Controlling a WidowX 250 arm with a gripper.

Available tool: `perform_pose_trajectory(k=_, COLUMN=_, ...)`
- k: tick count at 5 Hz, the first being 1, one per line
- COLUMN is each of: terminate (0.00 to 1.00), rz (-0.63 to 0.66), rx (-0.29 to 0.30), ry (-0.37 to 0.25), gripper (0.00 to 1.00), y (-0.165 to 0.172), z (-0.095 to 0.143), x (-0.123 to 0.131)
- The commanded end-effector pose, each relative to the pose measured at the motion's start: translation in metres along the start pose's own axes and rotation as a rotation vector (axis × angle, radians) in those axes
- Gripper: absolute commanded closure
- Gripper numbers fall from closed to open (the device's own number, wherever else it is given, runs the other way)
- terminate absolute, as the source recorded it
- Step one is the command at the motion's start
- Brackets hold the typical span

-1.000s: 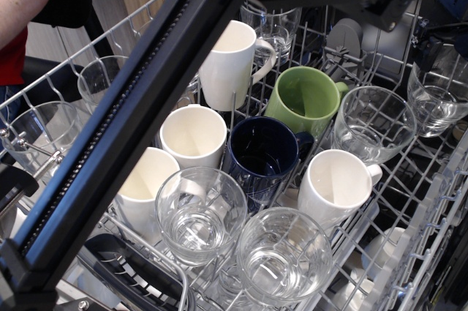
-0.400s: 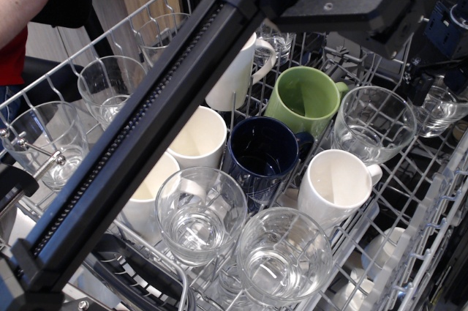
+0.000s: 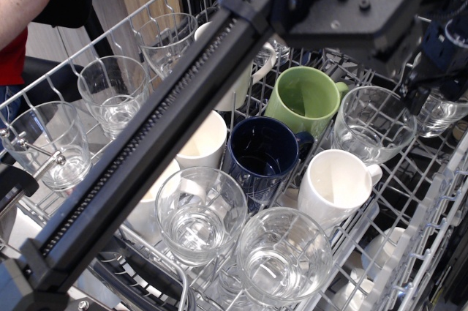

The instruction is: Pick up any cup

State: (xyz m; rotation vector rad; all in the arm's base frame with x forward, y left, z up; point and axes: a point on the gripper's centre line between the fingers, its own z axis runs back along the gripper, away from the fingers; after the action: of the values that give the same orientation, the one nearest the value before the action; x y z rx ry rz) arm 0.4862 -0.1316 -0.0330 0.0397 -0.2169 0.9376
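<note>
Cup [image 3: 437, 110] at rack [image 3: 409, 201] far right, partly hidden behind end effector [image 3: 428, 69]; jaw state unreadable.

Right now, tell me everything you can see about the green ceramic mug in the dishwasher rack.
The green ceramic mug is a glossy, rounded cup with a handle on its far right side. It looks empty and sits tilted between the rack's wires, its opening facing up toward the camera. It stands in the wire dishwasher rack, just behind the dark blue mug and left of a wide clear glass tumbler. The black robot arm crosses the view to its left without touching it.
</note>
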Motion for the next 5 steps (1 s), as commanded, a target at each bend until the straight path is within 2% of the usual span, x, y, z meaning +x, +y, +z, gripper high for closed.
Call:
perform_pose_trajectory(k=1, terminate=0.00, rz=0.066, rx=-0.073, ry=-0.074, gripper=0.00, y=-0.0305, z=0.0220, x=0.0080)
perform_pose_trajectory(k=2, terminate=0.00, rz=0.091, rx=-0.073, ry=-0.078, gripper=1.00, y=-0.0323, z=0.0206, x=0.0060)
perform_pose_trajectory(k=5, terminate=0.00, rz=0.111, rx=-0.105, ry=-0.083, gripper=1.00, y=-0.0276, z=0.0227, x=0.0091)
